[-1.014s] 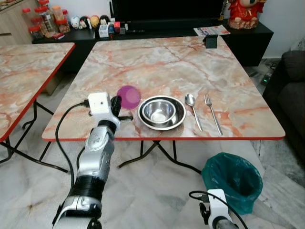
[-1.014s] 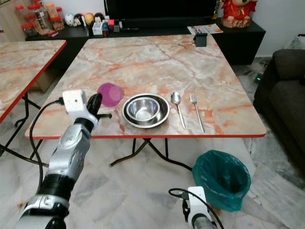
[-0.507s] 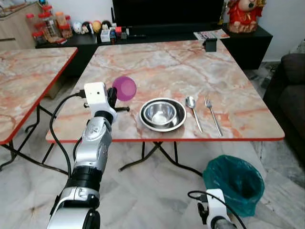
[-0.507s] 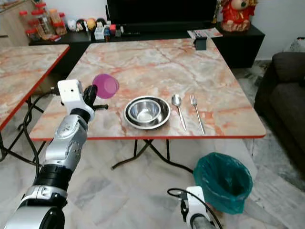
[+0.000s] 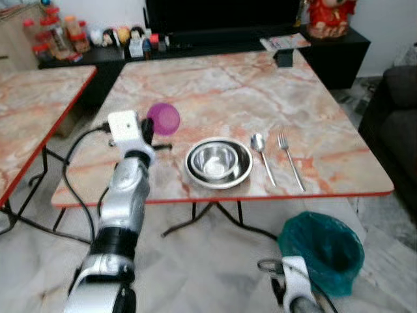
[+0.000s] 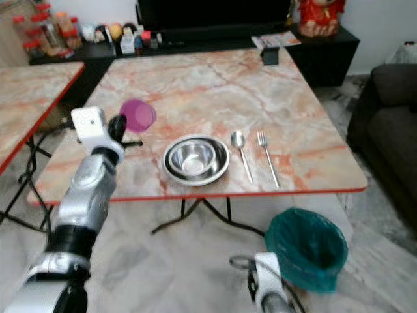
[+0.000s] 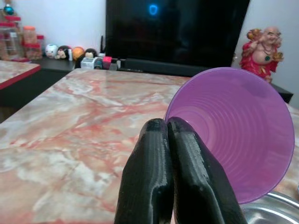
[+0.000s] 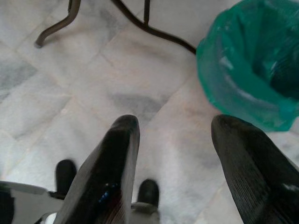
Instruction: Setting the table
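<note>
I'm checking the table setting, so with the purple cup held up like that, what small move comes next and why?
Probably lower the purple cup onto the bare table just beyond the bowl. The left gripper pinches its rim in the air, tilted sideways, while the spoon and fork already lie in place.
</note>
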`<state>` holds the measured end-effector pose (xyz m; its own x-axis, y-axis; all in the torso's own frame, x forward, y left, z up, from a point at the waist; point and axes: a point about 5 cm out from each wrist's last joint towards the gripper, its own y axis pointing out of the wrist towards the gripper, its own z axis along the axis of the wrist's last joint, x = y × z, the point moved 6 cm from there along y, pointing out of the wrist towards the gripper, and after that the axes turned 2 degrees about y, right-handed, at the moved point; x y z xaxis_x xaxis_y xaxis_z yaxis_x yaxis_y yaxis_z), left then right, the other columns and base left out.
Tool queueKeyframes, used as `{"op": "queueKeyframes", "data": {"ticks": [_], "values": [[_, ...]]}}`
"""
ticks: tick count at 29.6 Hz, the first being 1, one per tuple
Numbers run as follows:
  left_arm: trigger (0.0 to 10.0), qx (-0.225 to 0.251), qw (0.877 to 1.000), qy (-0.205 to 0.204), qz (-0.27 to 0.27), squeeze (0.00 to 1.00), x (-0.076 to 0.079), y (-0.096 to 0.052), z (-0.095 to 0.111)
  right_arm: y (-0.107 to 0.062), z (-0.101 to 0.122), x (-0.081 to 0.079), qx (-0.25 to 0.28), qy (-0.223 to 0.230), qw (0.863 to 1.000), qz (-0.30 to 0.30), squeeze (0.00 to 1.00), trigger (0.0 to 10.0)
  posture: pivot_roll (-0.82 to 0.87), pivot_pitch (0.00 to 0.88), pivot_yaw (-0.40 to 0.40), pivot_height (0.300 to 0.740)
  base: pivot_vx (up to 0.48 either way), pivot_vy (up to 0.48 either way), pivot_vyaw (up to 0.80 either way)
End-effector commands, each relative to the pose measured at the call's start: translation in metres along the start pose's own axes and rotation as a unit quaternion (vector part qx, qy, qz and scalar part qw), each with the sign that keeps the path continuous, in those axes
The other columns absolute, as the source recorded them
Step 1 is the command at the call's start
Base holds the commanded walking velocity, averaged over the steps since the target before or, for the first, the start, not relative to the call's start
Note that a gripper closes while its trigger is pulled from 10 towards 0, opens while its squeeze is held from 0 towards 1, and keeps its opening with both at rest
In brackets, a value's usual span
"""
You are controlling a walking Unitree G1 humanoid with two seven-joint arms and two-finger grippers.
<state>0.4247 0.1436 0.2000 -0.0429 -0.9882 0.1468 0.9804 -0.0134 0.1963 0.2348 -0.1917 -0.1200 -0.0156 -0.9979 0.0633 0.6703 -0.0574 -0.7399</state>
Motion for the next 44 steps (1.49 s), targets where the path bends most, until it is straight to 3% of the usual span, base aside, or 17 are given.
{"op": "queueKeyframes", "data": {"ticks": [1,8,9,12,18,31,44], "values": [[10.0,0.011,1.0,0.006,0.013,0.0,-0.01,0.002,0.008,0.001,0.002,-0.008,0.003,0.006,1.0,0.009,0.0,10.0,-0.05,0.011,0.076,0.74,0.285,0.0,0.0],[10.0,0.015,1.0,0.006,0.013,0.0,-0.01,0.003,0.012,-0.001,-0.005,-0.004,-0.004,0.0,1.0,0.005,0.0,10.0,-0.05,0.011,0.077,0.74,0.288,0.0,0.0],[10.0,0.018,1.0,0.006,0.013,0.0,-0.011,0.004,0.013,-0.005,-0.021,0.005,-0.022,0.002,1.0,-0.009,0.0,10.0,-0.06,0.006,0.084,0.74,0.304,0.0,0.0],[10.0,0.019,1.0,0.008,0.013,0.0,-0.012,0.004,0.014,-0.011,-0.036,0.016,-0.038,0.013,0.999,-0.027,0.0,10.0,-0.06,0.0,0.084,0.74,0.304,0.0,0.0],[10.0,0.019,1.0,0.009,0.013,0.0,-0.014,0.003,0.014,-0.017,-0.052,0.025,-0.054,0.02,0.998,-0.04,0.0,10.0,-0.07,0.0,0.09,0.74,0.303,0.0,0.0],[10.0,0.017,1.0,0.012,0.011,0.0,-0.015,0.002,0.013,-0.011,-0.035,0.015,-0.026,0.028,0.999,-0.028,0.0,10.0,-0.06,0.0,0.096,0.74,0.325,0.0,0.0],[10.0,0.017,1.0,0.011,0.015,0.0,-0.019,0.001,0.014,-0.012,-0.04,0.016,-0.038,0.038,0.998,-0.036,0.0,10.0,-0.06,0.006,0.098,0.74,0.334,0.0,0.0]]}}
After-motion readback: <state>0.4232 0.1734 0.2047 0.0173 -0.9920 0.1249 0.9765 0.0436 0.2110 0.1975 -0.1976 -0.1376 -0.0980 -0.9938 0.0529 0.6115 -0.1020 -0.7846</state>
